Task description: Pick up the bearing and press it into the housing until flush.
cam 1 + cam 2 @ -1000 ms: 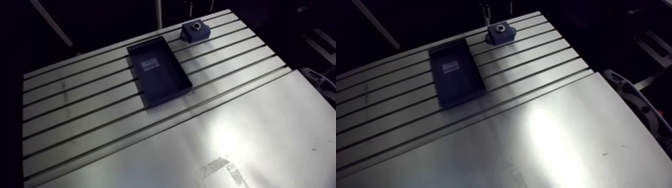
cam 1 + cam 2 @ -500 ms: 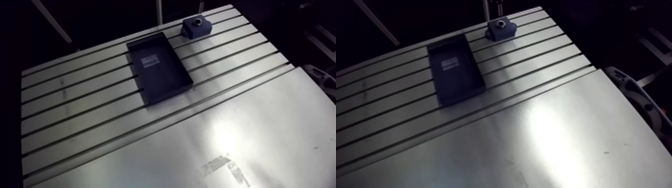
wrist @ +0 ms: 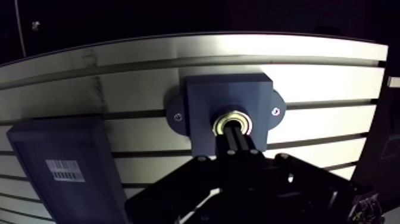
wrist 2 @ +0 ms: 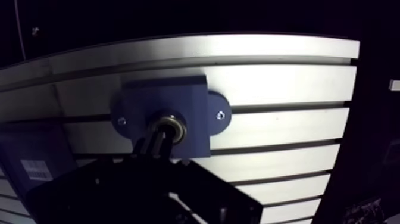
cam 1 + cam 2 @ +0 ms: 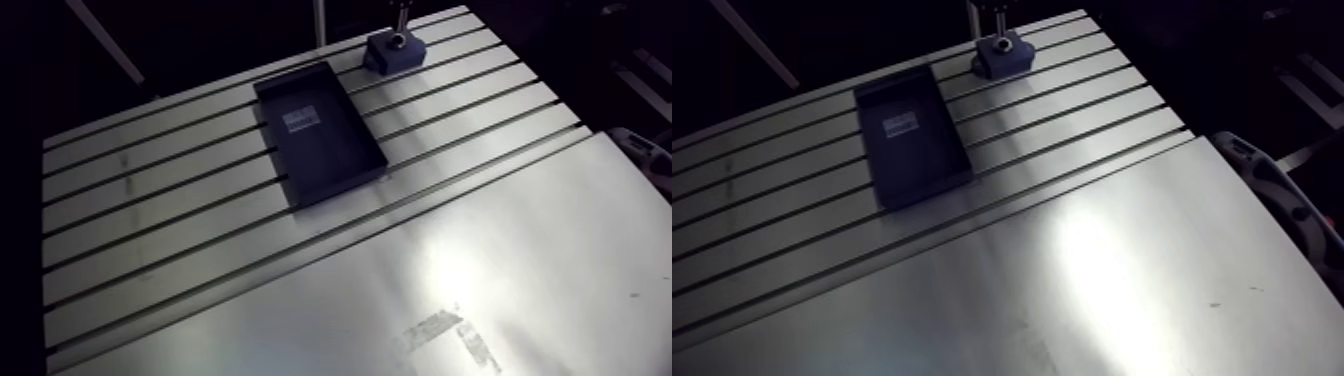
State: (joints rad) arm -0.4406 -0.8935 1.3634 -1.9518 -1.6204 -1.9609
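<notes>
A dark blue housing (image 3: pixel 226 95) with two mounting ears stands near the far edge of the slotted table (image 5: pixel 200 220). The metal bearing (image 3: pixel 225 117) sits in its round bore, its bright ring showing around the opening. My gripper (image 3: pixel 235 130) is shut, and its two dark fingers lie together with their tips on the middle of the bearing. In the arm view the gripper (image 5: pixel 399 28) comes straight down onto the housing (image 5: pixel 394 54) at the table's far side. Whether the bearing lies flush with the housing I cannot tell.
A dark blue rectangular tray (image 5: pixel 335 165) with a white barcode label (image 5: pixel 300 121) lies on the slots beside the housing, nothing else in it. A smooth metal sheet (image 5: pixel 480 250) covers the near part of the table.
The gripper has come down from the far top edge onto the housing and has closed its fingers. The arm view has shifted slightly with the arm. Tray and housing have not moved.
</notes>
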